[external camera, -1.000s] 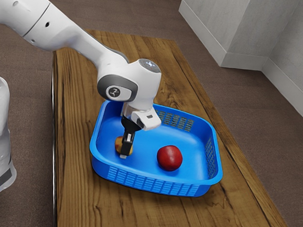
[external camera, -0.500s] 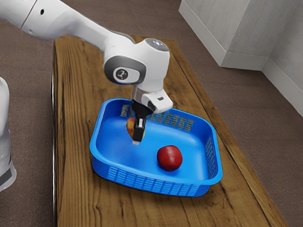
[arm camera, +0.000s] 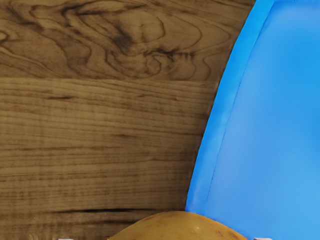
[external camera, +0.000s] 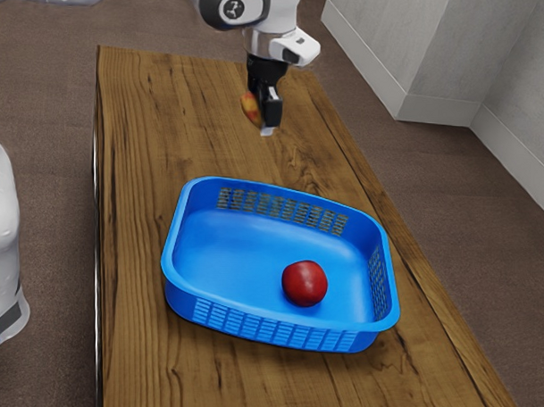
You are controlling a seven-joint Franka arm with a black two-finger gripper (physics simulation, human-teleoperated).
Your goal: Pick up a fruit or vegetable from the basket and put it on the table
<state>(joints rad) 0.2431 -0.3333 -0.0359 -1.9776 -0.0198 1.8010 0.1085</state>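
And there it is, up in the air: the gripper (external camera: 266,126) has the mottled fruit (external camera: 250,108) pinched between its jaws, one on each side! In the exterior view it's a warm orange-red with golden yellow patches; the wrist view gives us a rounded, golden-yellow top with fine brown speckles. Lovely skin on that one. It's out of the blue basket (external camera: 268,330), held above the counter (external camera: 149,146), and from the exterior view it appears past the basket's far rim. In the wrist view it overlaps the basket's edge, but it hangs clear of the basket, as the exterior view shows. Inside the basket, a glossy, deep red fruit (external camera: 304,283) sits on the floor. On the arm, a small dark emblem (external camera: 233,7), too tiny to read!
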